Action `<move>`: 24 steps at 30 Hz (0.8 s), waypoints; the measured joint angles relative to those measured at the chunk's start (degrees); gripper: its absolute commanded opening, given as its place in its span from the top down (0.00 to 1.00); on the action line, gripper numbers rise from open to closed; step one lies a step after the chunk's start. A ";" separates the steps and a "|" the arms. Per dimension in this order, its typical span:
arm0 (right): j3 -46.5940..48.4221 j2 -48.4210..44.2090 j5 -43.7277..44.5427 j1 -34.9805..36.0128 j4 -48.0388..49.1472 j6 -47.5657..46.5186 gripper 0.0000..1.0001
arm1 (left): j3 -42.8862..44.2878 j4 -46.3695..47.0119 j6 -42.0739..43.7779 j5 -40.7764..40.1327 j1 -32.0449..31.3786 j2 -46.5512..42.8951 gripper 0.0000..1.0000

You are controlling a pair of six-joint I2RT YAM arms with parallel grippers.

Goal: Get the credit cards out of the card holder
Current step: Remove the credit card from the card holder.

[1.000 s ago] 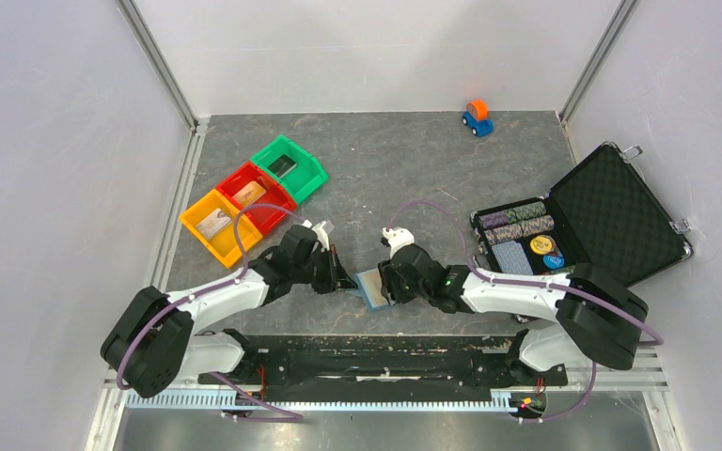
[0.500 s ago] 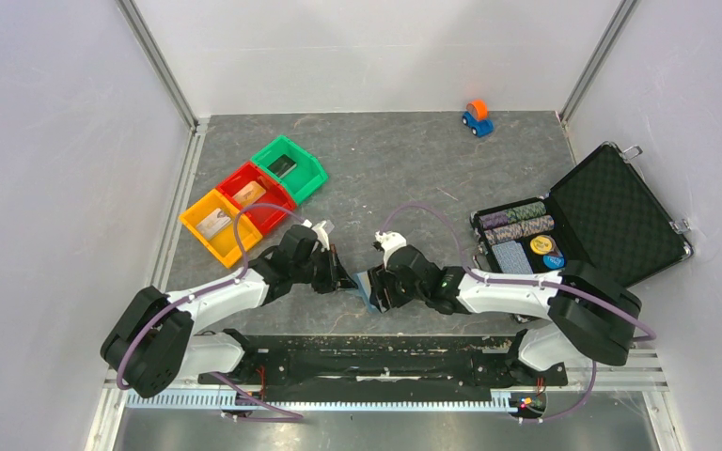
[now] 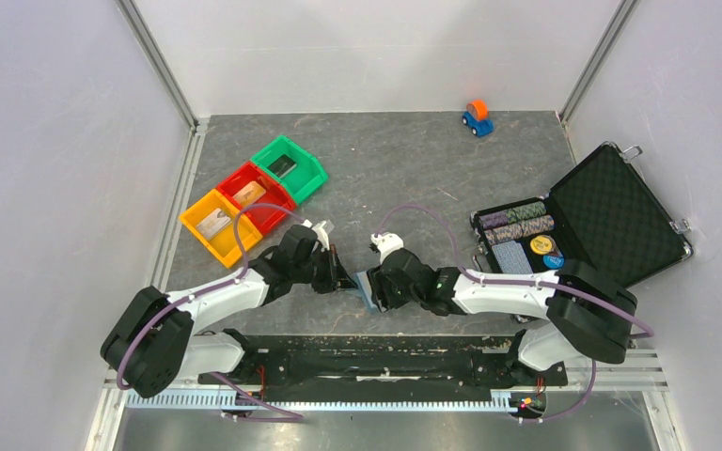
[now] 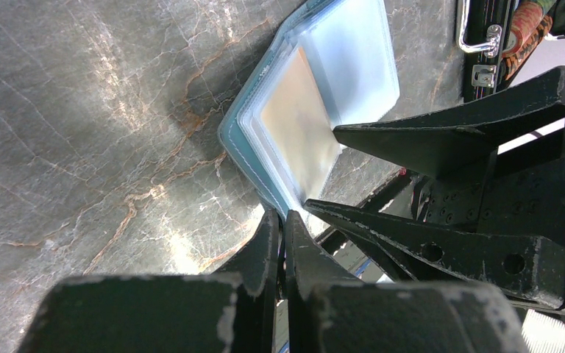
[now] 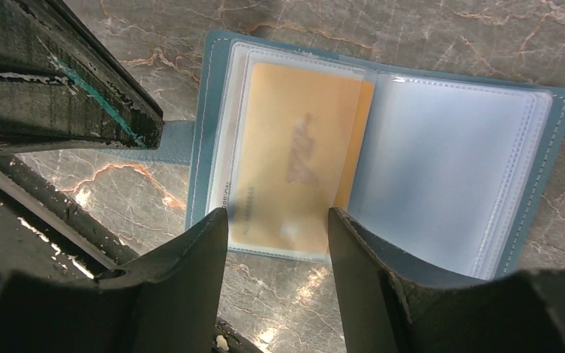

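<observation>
Card holder (image 5: 449, 176) lies spread open and flat on the desk (image 5: 412, 37), close to the near edge and right between the two arms, where either one can reach it. Its left page carries a tan credit card (image 5: 301, 154) inside a clear sleeve. The right page shows only pale, empty-looking sleeves, though the blur leaves that uncertain.

The left tool (image 4: 278, 220) has its fingers pressed together at the holder's outer edge. The blue strap tab (image 5: 173, 143) runs under its tip, so it is most likely pinching that tab to stop the wallet sliding when a card is tugged.

The right tool (image 5: 276, 220) is about half open, its two fingers straddling the lower edge of the tan card and touching nothing firmly yet. That stance suits closing on the card's exposed end and drawing it out along the sleeve. The card is thin and held in snug plastic, so a shallow grip could slip off.
</observation>
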 measured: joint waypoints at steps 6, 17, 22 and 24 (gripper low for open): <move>1.16 -0.02 3.17 0.68 -2.47 -0.22 0.48 | 0.00 0.02 0.00 0.00 0.00 0.00 0.98; 1.33 -2.89 8.20 0.81 -5.90 -0.66 0.50 | 0.00 0.04 0.00 -0.02 0.00 0.00 0.98; 1.84 -3.67 10.03 0.87 -7.08 -1.20 0.50 | 0.00 0.04 0.00 -0.04 0.00 0.00 0.98; 2.03 -3.89 10.71 0.90 -7.15 -1.46 0.50 | 0.00 0.04 -0.02 -0.02 0.00 0.00 0.98</move>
